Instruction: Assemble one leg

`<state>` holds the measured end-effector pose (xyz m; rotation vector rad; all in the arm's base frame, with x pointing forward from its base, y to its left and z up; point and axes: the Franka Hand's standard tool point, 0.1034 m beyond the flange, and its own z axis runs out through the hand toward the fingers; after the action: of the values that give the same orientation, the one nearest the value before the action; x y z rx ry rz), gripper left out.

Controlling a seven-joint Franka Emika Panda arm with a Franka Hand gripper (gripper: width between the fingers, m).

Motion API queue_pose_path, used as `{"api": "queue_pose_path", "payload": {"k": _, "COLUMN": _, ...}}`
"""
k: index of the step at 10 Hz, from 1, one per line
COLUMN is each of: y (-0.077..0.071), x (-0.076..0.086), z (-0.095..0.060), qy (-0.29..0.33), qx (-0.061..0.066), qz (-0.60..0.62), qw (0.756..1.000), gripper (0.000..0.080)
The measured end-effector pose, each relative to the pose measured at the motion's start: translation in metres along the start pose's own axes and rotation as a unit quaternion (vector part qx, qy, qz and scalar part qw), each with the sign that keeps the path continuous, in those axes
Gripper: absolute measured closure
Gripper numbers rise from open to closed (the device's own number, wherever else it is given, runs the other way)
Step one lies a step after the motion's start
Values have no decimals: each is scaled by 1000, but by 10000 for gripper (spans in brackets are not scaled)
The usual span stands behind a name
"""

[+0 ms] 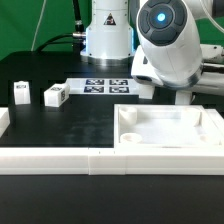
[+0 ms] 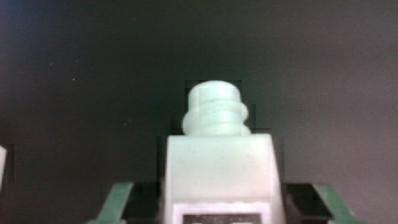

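The arm (image 1: pixel 168 45) fills the upper part of the exterior view's right, and its bulk hides most of the gripper there. Below it the black tabletop (image 1: pixel 70 125) carries a large white tray (image 1: pixel 175 130), cut off at the exterior view's right edge. A long white rail (image 1: pixel 60 162) runs across the front. The marker board (image 1: pixel 105 86) lies further back, its right end covered by the arm. Two more pegs (image 1: pixel 20 93) (image 1: pixel 55 95) stand well apart from the tray, at the exterior view's left.

In the wrist view the leg (image 2: pixel 222 170) sits between the gripper (image 2: pixel 214 200) fingers (image 2: pixel 118 200), close to the lens and blurred. Its block end is cut off by the frame edge, where only a faint strip of its marker shows. Its long axis runs away from the wrist, roughly in line with the fingers. Its ribbed, rounded tip (image 2: pixel 215 108) points outward over the dark tabletop.

The jaws stand one on each side of the block, with thin dark slivers beside it. I cannot tell whether they press on it. A white sliver (image 2: pixel 4 165) at the frame's margin is too cropped to name.
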<state>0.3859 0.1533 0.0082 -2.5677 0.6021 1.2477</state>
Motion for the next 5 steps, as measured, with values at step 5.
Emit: {"api": "queue_pose_path", "payload": {"k": 5, "y": 0, "x": -3, "z": -4, "qy": -4, "qx": -1, "qz": -1, "qw": 1000, "gripper": 511}}
